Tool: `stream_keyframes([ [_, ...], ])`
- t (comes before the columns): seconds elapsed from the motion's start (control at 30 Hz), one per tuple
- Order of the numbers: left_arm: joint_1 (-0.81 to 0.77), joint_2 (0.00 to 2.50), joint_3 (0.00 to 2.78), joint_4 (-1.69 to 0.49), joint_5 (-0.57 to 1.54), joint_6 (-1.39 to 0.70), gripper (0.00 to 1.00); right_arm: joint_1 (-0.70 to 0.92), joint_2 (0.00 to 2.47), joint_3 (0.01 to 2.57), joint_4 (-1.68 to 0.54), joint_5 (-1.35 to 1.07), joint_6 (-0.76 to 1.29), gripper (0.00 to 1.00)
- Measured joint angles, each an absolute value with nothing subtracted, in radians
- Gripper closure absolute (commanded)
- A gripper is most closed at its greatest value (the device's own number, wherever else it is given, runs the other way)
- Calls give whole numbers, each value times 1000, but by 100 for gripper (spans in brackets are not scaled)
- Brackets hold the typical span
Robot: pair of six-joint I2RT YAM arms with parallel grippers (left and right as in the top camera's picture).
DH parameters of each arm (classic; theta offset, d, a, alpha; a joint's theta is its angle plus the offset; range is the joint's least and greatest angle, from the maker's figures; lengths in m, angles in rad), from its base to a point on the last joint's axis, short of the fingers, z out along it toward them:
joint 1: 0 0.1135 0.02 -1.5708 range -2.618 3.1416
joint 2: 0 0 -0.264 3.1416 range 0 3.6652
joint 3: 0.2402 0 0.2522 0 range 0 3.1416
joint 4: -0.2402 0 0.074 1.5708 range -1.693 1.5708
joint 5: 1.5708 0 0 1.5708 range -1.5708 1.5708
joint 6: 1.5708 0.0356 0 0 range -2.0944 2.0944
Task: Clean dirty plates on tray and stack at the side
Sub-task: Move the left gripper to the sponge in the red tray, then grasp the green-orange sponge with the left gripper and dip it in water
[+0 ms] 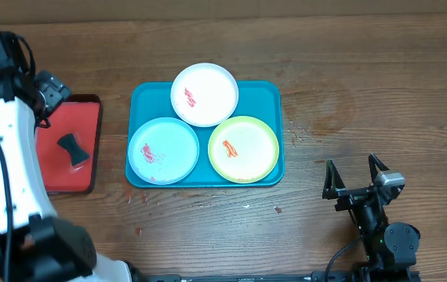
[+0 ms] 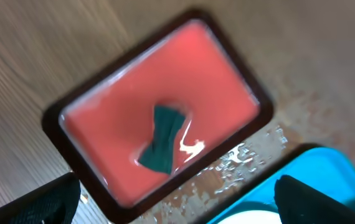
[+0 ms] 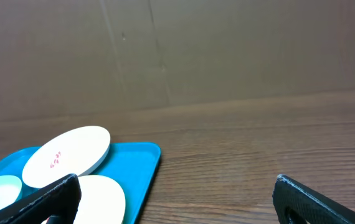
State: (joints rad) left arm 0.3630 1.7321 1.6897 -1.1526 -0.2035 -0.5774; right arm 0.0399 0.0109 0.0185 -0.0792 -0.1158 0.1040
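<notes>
We found both grippers spread wide, holding nothing. The left gripper (image 2: 174,186) hung over the red tray (image 1: 67,168), above a dark bow-shaped piece (image 1: 73,149) lying in it. The teal tray (image 1: 267,98) lay beside it and held the smeared white plate (image 1: 205,94), light blue plate (image 1: 164,150) and yellow-green plate (image 1: 244,148), well apart from the right gripper (image 1: 353,168).

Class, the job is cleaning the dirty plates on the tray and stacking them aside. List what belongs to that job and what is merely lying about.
Belongs: white plate, light blue plate, yellow-green plate, teal tray, dark green wiper on the red tray.
Lying about: red tray.
</notes>
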Motion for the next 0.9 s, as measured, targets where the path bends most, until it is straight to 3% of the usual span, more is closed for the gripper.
stream_keyframes([
  [0.57, 405, 2088, 1690, -1163, -142, -531, 3, 40, 11, 19, -79, -116, 104, 0],
  [0.7, 440, 2127, 1690, -1163, -140, -513, 17, 40, 11, 19, -79, -116, 104, 0],
  [0.9, 484, 2164, 1690, -1142, -50, -434, 19, 40, 11, 19, -79, -116, 104, 0],
])
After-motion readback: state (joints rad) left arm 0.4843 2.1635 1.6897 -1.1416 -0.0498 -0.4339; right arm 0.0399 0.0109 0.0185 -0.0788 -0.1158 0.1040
